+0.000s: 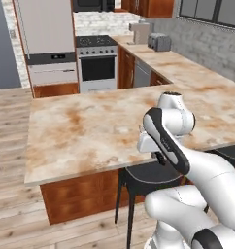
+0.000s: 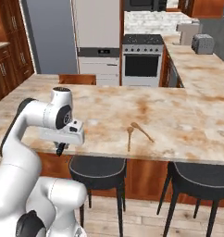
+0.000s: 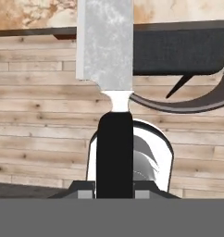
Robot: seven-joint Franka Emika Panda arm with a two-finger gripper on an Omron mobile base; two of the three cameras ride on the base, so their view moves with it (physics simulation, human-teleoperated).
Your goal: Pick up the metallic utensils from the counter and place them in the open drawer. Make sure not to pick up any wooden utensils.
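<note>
At the bottom centre of the hand view, the gripper (image 3: 114, 194) is closed narrowly on the black handle of a knife (image 3: 107, 55), whose grey blade runs straight up the frame, its long axis in line with the hand and pointing away from it. Behind the blade lie the counter (image 3: 35, 14) edge, a dark stool (image 3: 178, 46) seat and plank floor, so the knife hangs off the counter's near edge, over the stool. In the lower left of the right base view the gripper (image 2: 61, 148) hangs just below the counter (image 2: 188, 125) edge, and two wooden spoons (image 2: 136, 132) lie untouched near the frame's centre. The open drawer shows in the right base view just beyond the counter's far edge, left of centre, so the direction of carry can be judged. No second metal utensil can be made out.
</note>
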